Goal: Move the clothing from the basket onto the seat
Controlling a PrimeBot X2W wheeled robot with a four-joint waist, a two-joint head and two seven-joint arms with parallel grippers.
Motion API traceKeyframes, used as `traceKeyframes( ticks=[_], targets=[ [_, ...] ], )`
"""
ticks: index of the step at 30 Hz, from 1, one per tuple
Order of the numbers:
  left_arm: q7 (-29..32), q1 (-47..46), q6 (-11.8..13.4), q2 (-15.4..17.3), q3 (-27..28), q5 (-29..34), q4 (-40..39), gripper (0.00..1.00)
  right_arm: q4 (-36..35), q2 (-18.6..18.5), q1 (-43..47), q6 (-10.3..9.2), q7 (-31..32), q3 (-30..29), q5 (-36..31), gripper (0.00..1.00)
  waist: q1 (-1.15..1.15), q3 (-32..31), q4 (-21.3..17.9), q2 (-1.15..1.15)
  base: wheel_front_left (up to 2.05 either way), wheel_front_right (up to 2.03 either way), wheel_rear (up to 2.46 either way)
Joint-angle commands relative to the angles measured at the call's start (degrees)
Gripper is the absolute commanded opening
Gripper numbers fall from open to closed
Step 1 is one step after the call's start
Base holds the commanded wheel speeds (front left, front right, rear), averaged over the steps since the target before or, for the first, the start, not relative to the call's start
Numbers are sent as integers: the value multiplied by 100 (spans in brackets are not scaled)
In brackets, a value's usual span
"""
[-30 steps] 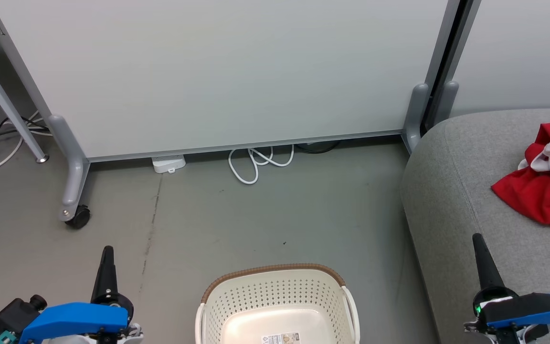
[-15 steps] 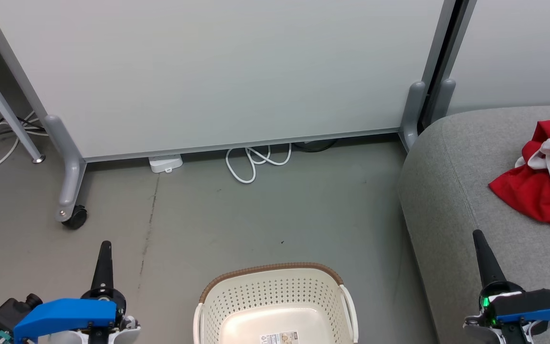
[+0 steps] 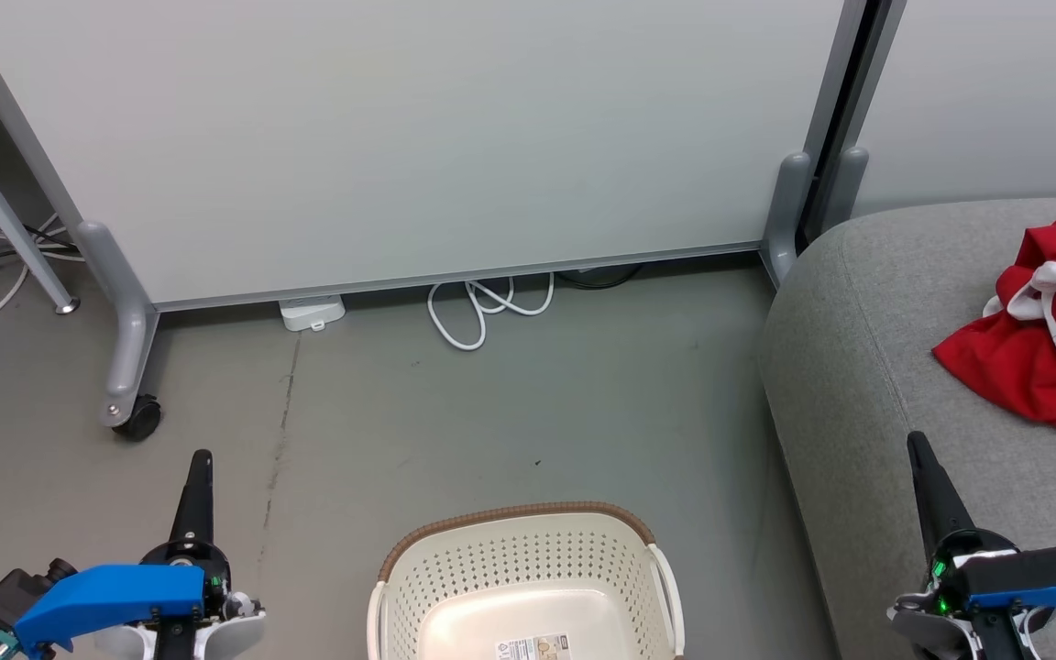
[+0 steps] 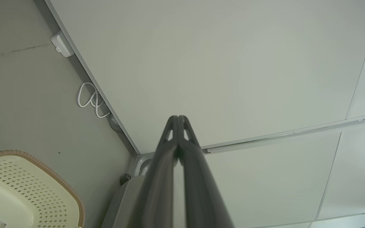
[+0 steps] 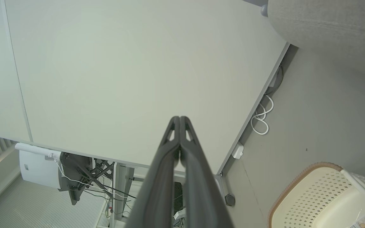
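You are seeing both hands hanging nearest you, one on each side of the cream perforated plastic basket with the brown woven-look rim (image 3: 519, 510). The left hand (image 3: 199, 472) and the right hand (image 3: 920, 463) are each pressing their two dark fingers together, gripping nothing. The basket's floor is showing bare apart from its barcode sticker (image 3: 533, 649), so I am judging the unloading done or nearly so.

Right of the basket, the large grey woven-fabric seat (image 3: 858, 385) is carrying the crumpled red clothing with white trim (image 3: 1014, 376), well apart from the basket.

The basket's near end is running off the head view's bottom edge, hiding anything there. The clothing is running off the right edge, so you cannot tell whether one garment or two is lying there.
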Motion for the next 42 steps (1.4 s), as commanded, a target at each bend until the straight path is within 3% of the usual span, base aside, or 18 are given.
traceKeyframes(
  ticks=[1, 31, 42],
  targets=[
    [29, -124, -25, 3, 42, -93, -46, 0, -16, -24, -104, 3, 29, -10, 110, 0, 0, 1, -2, 0, 0, 0, 0],
    [350, -261, -63, 0, 157, -1405, -45, 0, 60, -26, -235, 4, 355, -67, 1443, 0, 0, 47, -95, 0, 0, 0, 0],
    [356, -251, -64, 0, 157, -1406, -44, 0, 59, -26, -230, 4, 358, -66, 1448, 0, 0, 49, -97, 0, 0, 0, 0]
  ],
)
